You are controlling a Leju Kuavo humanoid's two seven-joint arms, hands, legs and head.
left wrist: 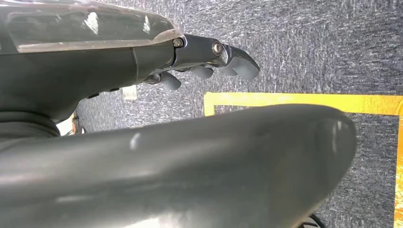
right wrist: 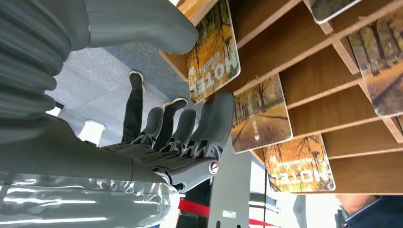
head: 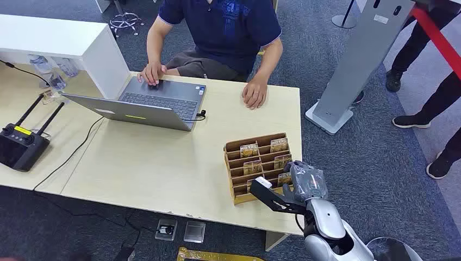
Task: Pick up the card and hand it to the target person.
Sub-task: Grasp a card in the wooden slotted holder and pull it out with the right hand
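Observation:
A wooden card rack (head: pixel 237 163) stands near the table's right front corner and holds several autumn-print hotel cards (head: pixel 279 144). My right hand (head: pixel 306 182) is at the rack's right front side, level with its lowest rows. In the right wrist view the thumb (right wrist: pixel 142 23) and the darker fingers (right wrist: pixel 214 123) lie apart just short of one card (right wrist: pixel 214 52), with no firm grip visible. More cards (right wrist: pixel 261 118) sit in the wooden slots (right wrist: pixel 323 61) beyond. My left hand (left wrist: pixel 209 61) hangs over the carpet holding nothing. The seated person (head: pixel 228 27) rests a hand (head: pixel 255 92) on the table.
An open laptop (head: pixel 157 103) lies before the person, with a black remote controller (head: pixel 22 144) and a white box (head: pixel 65 43) at the left. A grey floor stand (head: pixel 359 65) and other people's legs (head: pixel 424 109) are to the right of the table.

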